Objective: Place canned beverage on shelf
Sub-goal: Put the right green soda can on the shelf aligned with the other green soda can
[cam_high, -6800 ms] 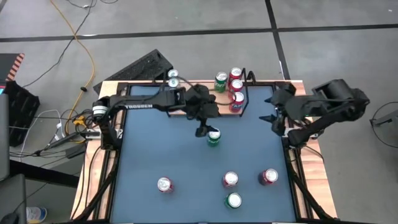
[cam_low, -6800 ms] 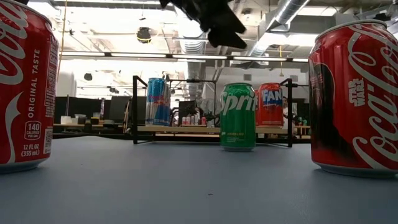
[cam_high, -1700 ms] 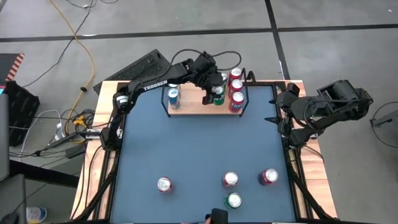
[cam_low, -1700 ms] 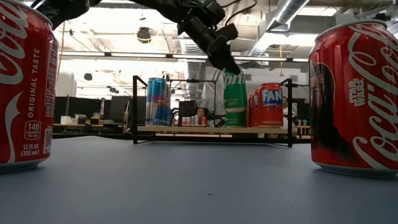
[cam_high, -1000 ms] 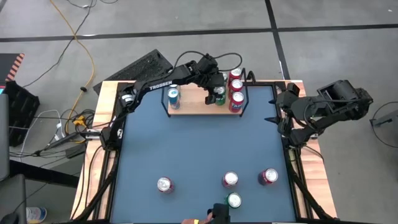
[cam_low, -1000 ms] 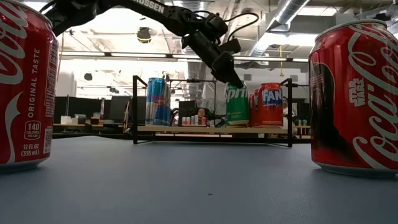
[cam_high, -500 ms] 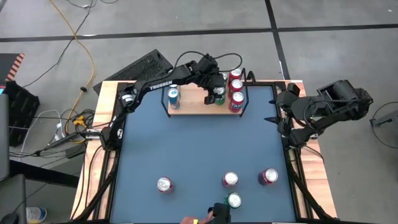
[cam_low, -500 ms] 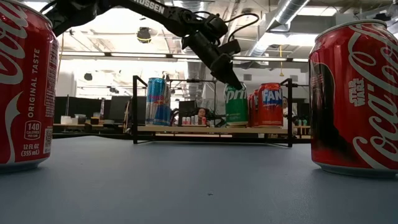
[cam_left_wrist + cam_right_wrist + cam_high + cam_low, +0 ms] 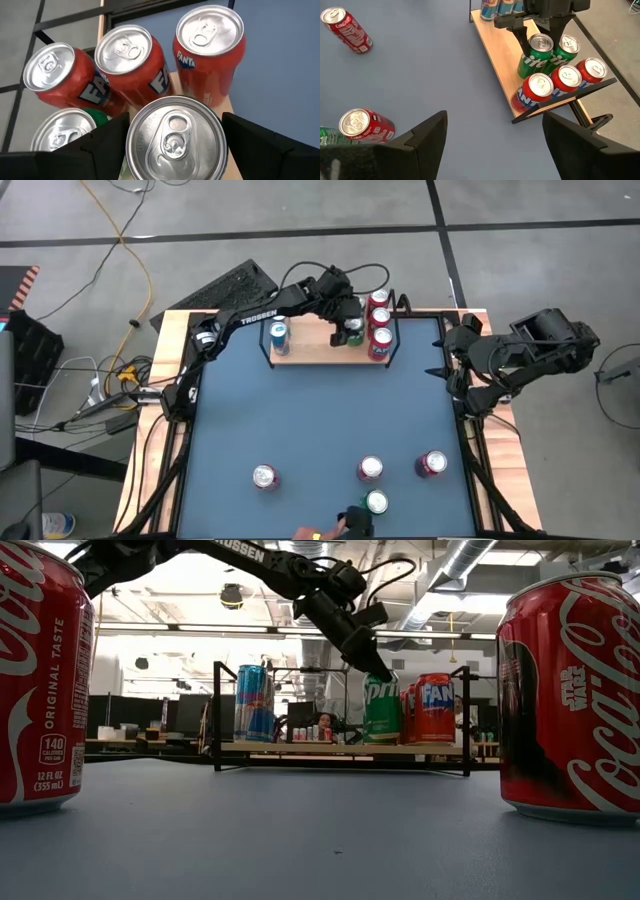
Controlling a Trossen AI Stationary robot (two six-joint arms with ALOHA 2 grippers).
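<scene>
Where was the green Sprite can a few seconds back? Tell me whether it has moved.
Yes. The green Sprite can stood on the blue table in front of the shelf; now it stands on the shelf beside the Fanta cans, the left gripper around it.

The grey floor (image 9: 300, 220) around the bench (image 9: 300, 410) is crossed by dark seams, and a yellow cable (image 9: 135, 270) snakes over it beside the bench. A black keyboard (image 9: 225, 285) lies at the bench's far corner. Behind the bench, the room shows a bright ceiling with silver ducts (image 9: 460, 565), strip lights (image 9: 230, 632) and dark desks (image 9: 125, 745).
</scene>
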